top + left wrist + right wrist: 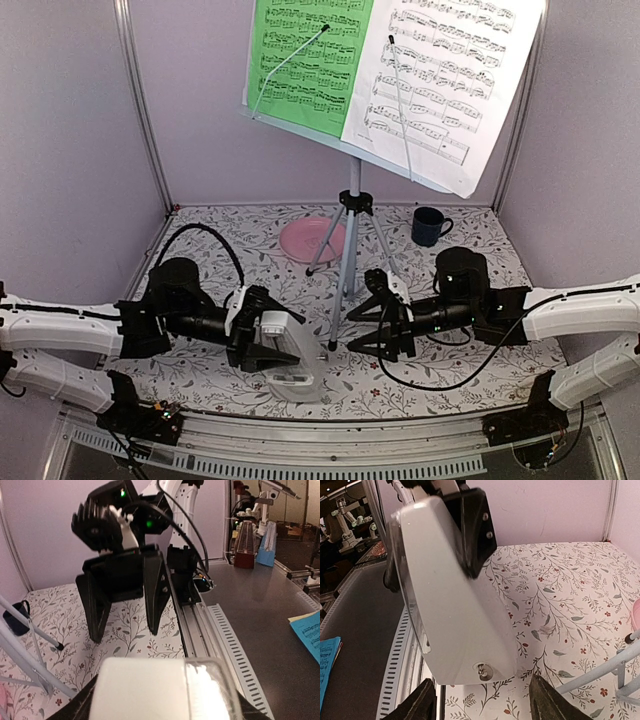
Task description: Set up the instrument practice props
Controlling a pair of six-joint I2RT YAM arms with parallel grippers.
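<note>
The pale grey-blue music stand (349, 235) stands on its tripod legs at mid table. A green music sheet (305, 60) and a white music sheet (450, 75) rest on its desk, held by wire clips. My left gripper (278, 352) is shut on the white pyramid-shaped metronome (293, 362) near the front edge; the metronome shows at the bottom middle of the left wrist view (160, 690) and hangs tilted in the right wrist view (455, 605). My right gripper (378, 322) is open and empty, right of the stand's front leg, facing the metronome.
A pink plate (310, 240) lies behind the stand's legs and a dark blue mug (429, 227) stands at the back right. The front rail (330, 430) runs along the near edge. Purple walls enclose the floral tablecloth.
</note>
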